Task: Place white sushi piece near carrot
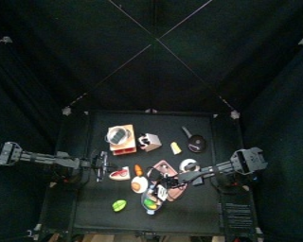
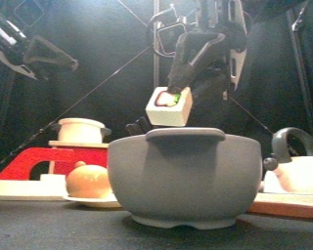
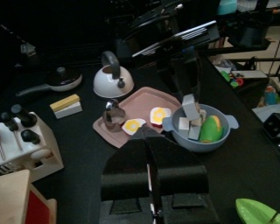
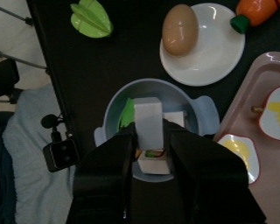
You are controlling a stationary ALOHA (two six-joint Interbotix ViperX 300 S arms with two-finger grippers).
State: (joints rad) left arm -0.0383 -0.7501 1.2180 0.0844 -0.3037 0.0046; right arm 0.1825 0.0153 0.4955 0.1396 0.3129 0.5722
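The right gripper [image 2: 182,90] hangs directly above the grey bowl [image 2: 186,176], its jaws clamped on the white sushi piece [image 2: 168,107], which is lifted clear of the bowl's rim. Seen from the right wrist, the sushi piece [image 4: 150,140] sits over the bowl [image 4: 113,109], near the white plate [image 4: 219,54] bearing an egg [image 4: 180,29]; the carrot [image 4: 257,9] lies just beyond that plate. The left gripper [image 3: 157,166] waits back over the bench [image 3: 73,153], its jaws closed and empty.
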